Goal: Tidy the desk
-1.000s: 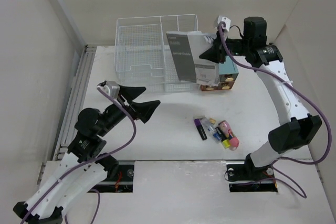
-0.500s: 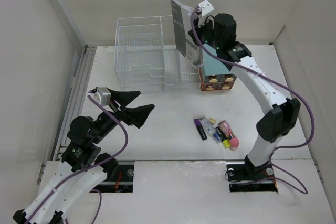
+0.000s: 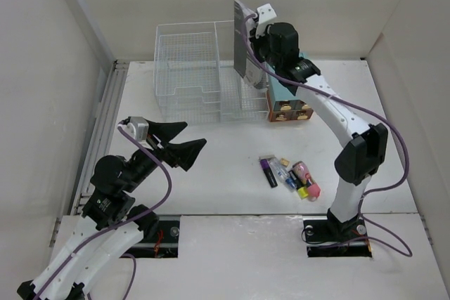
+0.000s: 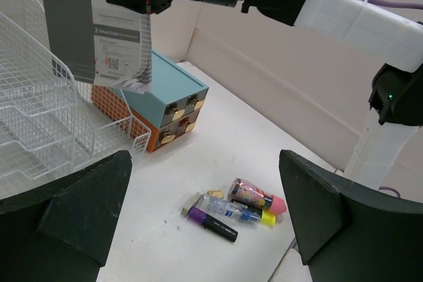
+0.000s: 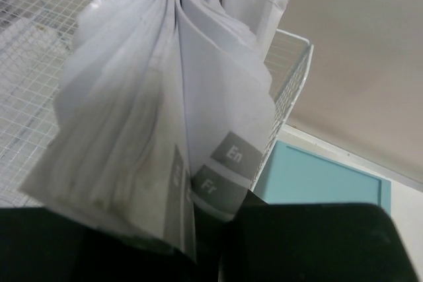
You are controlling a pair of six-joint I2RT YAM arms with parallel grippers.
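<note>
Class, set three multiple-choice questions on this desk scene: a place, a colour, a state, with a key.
1. Where do the pens lie? A in the wire basket; B on the desk; C on the drawer box.
2. The drawer box top is: A teal; B red; C black.
3. The right gripper is: A open; B shut on a pen; C shut on the booklet.
Key: 1 B, they lie loose on the bare desk; 2 A, its lid shows teal; 3 C, the booklet hangs clamped in it.

Robot lab, white panel walls, desk with bolted arms
</note>
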